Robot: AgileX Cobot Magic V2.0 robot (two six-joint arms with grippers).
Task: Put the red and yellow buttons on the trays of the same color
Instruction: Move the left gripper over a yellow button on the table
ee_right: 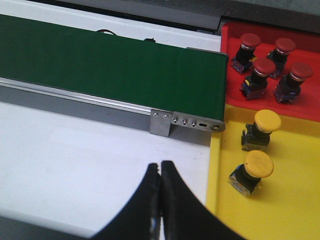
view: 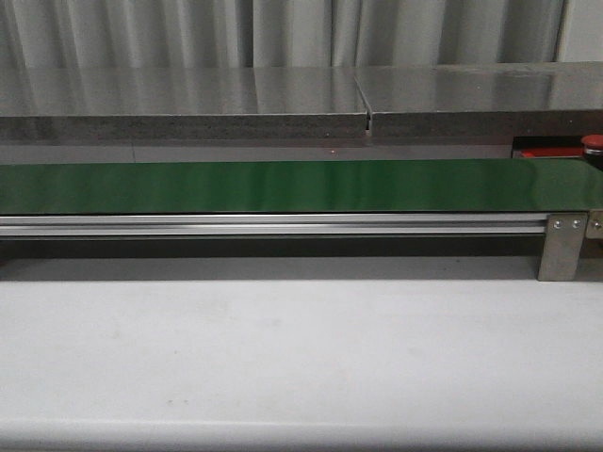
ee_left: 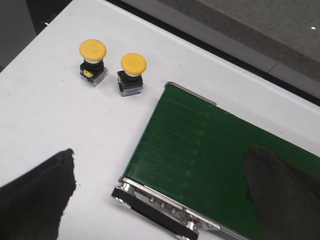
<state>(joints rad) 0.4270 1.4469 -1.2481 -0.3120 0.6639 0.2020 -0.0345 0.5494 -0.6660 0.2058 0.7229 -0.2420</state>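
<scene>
Green belt (view: pixel 283 185) runs across the front view from edge to edge, bare, with an aluminium rail (view: pixel 273 224) along its near side and the white table (view: pixel 283 358) in front of it. At the belt's right end, a sliver of the red tray (view: pixel 551 151) and one dark-red cap (view: pixel 594 143) just show at the frame edge. The right wrist view gives more: the red tray (ee_right: pixel 270 107) sits just past the belt's end and holds four red buttons (ee_right: pixel 264 70) clustered together, all upright on their dark bases. Beside it, sharing an edge, lies the yellow tray (ee_right: pixel 295 200), with two yellow buttons (ee_right: pixel 260 131) standing near the edge closest to the belt's end bracket (ee_right: pixel 187 121), one a little apart from the other. The right gripper (ee_right: pixel 160 172) hangs over the table near the yellow tray's edge, its black fingers pressed together with nothing between them. In the left wrist view, two more yellow buttons (ee_left: pixel 113 65) stand side by side on the table, just off the corner of the belt's other end. The left gripper (ee_left: pixel 160 190) is spread wide, its dark fingers (ee_left: pixel 37 195) at either side of the view, holding nothing.
</scene>
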